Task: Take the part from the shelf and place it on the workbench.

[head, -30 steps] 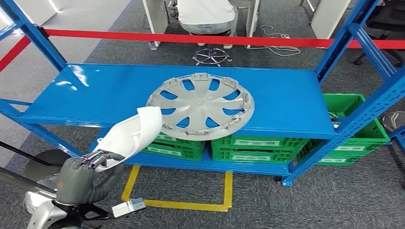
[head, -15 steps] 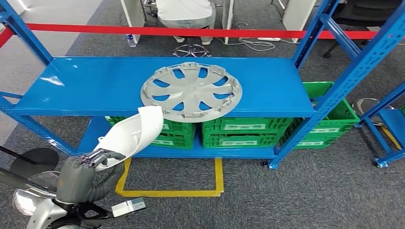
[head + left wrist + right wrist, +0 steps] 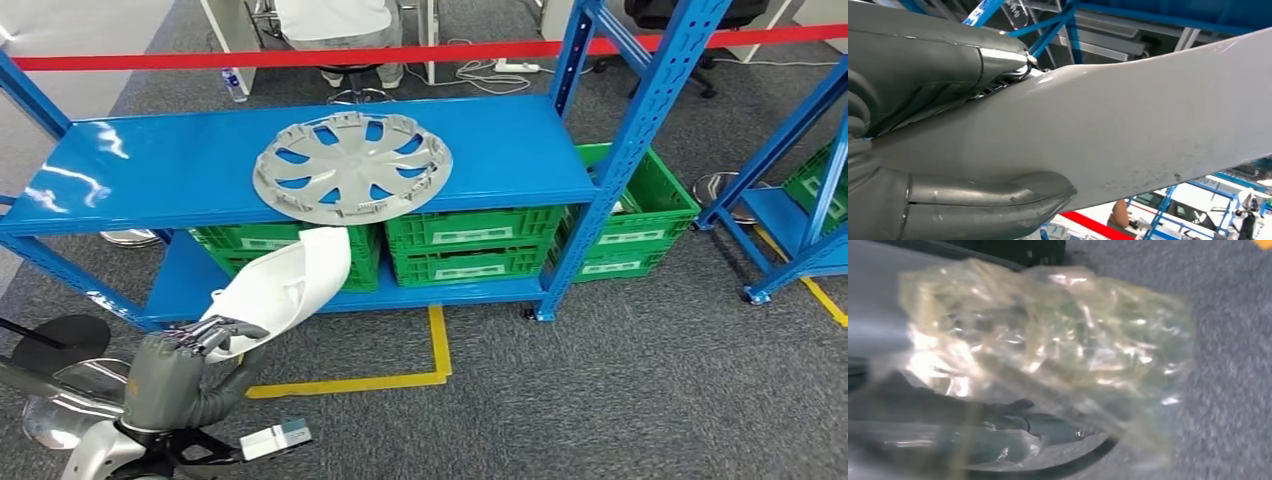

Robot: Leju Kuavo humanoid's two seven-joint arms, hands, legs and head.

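My left hand (image 3: 185, 362) sits low at the left of the head view and grips a white curved plastic part (image 3: 292, 283), which sticks up and forward in front of the blue shelf (image 3: 150, 172). In the left wrist view the part (image 3: 1128, 125) runs across the picture, clamped between the thumb and fingers (image 3: 933, 65). A grey wheel cover (image 3: 350, 165) lies flat on the shelf's upper board. Crumpled clear plastic (image 3: 1048, 350) blurs the right wrist view, with dark grey hand parts (image 3: 948, 410) behind it; how that hand stands is unclear.
Green crates (image 3: 460, 245) stand on the lower board and beside the rack. Yellow floor tape (image 3: 438, 350) marks the carpet in front. A red barrier tape (image 3: 300, 55) runs behind the shelf, with a seated person (image 3: 335, 18) beyond. Another blue rack (image 3: 790, 200) stands at the right.
The whole picture has shifted: the camera has turned right and drawn back, so the shelf sits further left and higher. My left hand keeps its hold on the white part.
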